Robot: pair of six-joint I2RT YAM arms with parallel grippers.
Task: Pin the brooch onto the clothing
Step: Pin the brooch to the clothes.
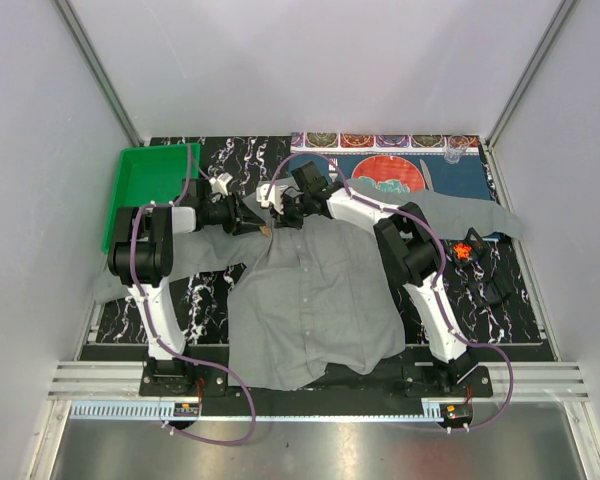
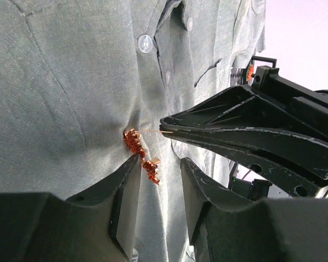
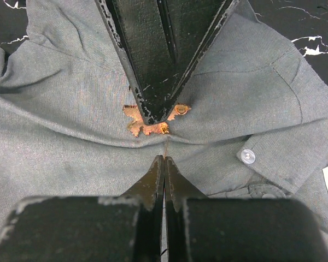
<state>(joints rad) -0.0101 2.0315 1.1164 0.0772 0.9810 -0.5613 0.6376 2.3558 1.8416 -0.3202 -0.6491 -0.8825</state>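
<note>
Left gripper: closest to my left wrist camera, its two fingers stand partly apart above the grey cloth. I see nothing clamped between them, though one fingertip sits right against the brooch.
Brooch: a small, ragged, copper-orange piece lying on the shirt front just beside the button strip, between the two grippers' tips.
Right gripper: its fingers are pressed together with no gap, nipping the end of a thin pin.
Pin: a fine pale wire running from the right gripper's tip to the brooch.
Shirt: grey, long-sleeved and spread flat, front up, on the table between my two arms. The hem is at the near edge between the bases and the collar end lies under both grippers. One sleeve reaches left past the left arm; the other stretches right across the near edge of the placemat.
Button: small, pale and round, on the strip away from the brooch.
Table: black with white marbling.
Placemat: blue and patterned, at the far right.
Tray: green, at the far left corner, well apart from the brooch.
</note>
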